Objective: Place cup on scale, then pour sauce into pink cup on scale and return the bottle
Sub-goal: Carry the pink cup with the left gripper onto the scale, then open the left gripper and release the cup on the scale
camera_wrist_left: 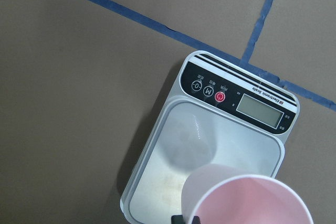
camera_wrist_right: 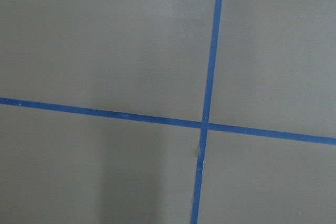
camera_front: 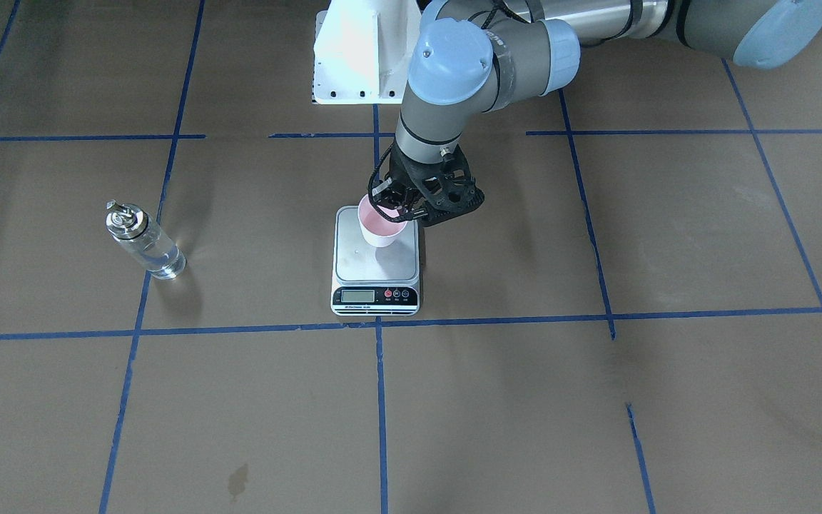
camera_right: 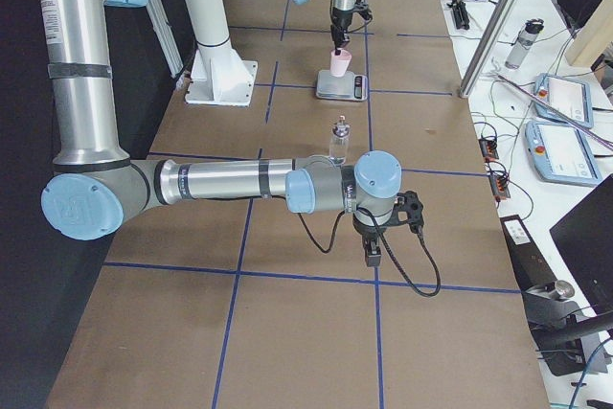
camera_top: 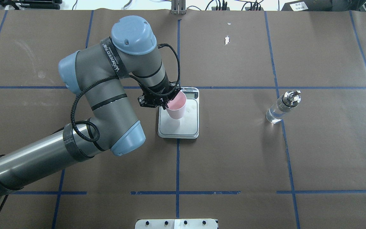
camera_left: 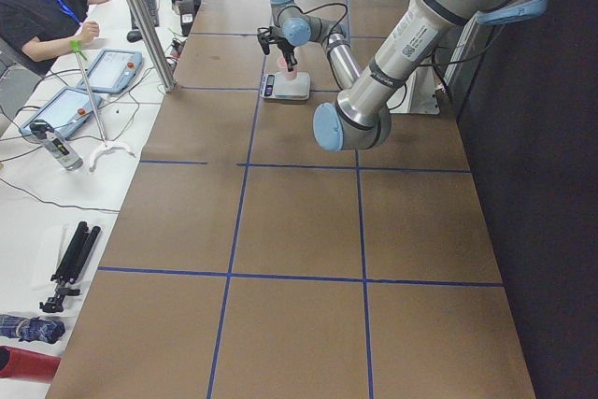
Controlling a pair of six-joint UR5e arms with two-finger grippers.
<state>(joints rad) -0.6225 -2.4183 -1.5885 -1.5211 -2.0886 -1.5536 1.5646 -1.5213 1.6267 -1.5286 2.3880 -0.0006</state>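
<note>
My left gripper (camera_front: pixel 398 208) is shut on the rim of the pale pink cup (camera_front: pixel 380 227) and holds it upright just above the scale (camera_front: pixel 374 265), over the plate's half away from the display. In the left wrist view the cup (camera_wrist_left: pixel 247 198) hangs over the silver plate (camera_wrist_left: pixel 210 145) and casts a shadow on it. The clear glass bottle (camera_front: pixel 145 241) with its metal spout stands upright on the table, far to my right (camera_top: pixel 281 108). My right gripper (camera_right: pixel 372 254) shows only in the exterior right view, low over bare table; I cannot tell whether it is open or shut.
Brown table cover with a grid of blue tape lines (camera_wrist_right: pixel 206 124). The white robot base (camera_front: pixel 361 50) stands behind the scale. A small stain (camera_front: pixel 237 478) marks the table. An operator (camera_left: pixel 42 7) and tablets sit beyond the table's long edge.
</note>
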